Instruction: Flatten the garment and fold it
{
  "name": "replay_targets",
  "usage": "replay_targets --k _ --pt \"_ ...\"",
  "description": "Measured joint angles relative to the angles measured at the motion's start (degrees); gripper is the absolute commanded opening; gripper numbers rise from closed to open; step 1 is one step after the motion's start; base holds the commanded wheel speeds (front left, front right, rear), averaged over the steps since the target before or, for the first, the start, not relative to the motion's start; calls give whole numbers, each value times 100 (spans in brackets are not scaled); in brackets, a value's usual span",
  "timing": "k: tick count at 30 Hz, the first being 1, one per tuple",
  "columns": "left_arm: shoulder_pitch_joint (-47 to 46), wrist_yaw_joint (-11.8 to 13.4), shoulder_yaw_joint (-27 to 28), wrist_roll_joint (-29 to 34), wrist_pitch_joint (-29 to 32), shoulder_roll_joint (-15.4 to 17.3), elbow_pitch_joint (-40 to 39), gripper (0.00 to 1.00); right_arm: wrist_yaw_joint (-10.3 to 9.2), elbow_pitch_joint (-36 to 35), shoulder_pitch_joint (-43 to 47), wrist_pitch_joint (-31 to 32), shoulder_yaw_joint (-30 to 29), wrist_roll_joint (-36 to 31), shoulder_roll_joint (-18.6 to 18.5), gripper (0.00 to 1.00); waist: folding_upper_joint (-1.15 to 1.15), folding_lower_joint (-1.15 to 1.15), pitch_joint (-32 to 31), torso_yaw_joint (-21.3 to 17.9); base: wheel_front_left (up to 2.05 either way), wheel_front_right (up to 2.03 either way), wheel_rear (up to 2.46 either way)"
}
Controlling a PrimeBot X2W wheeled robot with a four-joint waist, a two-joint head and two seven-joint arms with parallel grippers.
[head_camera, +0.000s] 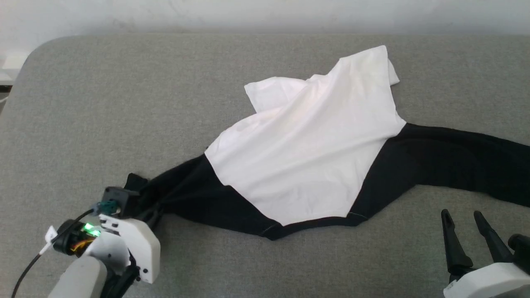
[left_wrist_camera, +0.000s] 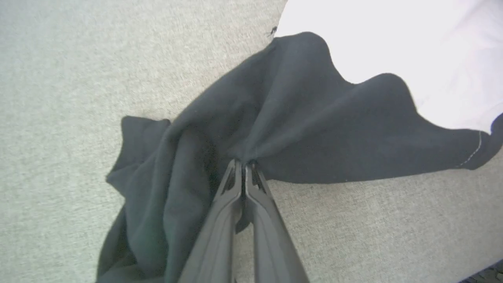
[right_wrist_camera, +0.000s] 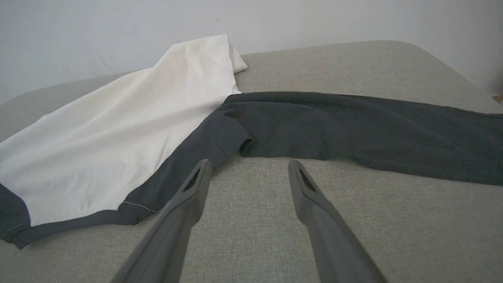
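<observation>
grey padded surface point(head_camera: 83, 103) under a pale wall point(head_camera: 265, 12). your shirt point(head_camera: 306, 136) lies rumpled across the middle. the left gripper point(left_wrist_camera: 243, 164) is pinched tight on the bunched black sleeve point(left_wrist_camera: 275, 118); the right gripper point(head_camera: 461, 215) stands wide, near the cloth. the shirt looks thin, light and limp, so it'll likely drag and wrinkle: take cuffs or hem corners.
</observation>
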Motion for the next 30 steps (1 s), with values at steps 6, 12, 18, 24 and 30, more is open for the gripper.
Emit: replay_targets --k 6,12,18,24,30 --pt "51 137 75 186 -1138 -138 80 100 0 3 -14 14 18 -1 0 100 0 0 98 52 0 0 0" --pt "378 289 222 -2 -1901 -531 -168 100 0 40 -40 12 45 0 1 100 0 0 167 52 0 0 0" --pt "1082 814 390 67 -2397 -671 -1139 100 0 112 -41 -41 18 14 0 100 0 0 88 59 0 0 0" --pt "1664 1251 158 238 -1867 -789 -1735 100 0 203 -37 -63 68 70 -1 100 0 -1 -74 127 0 0 0" --pt "1633 1244 -116 377 -1424 -726 -1874 100 0 265 -39 -113 158 74 1 100 0 -1 -99 125 0 0 0"
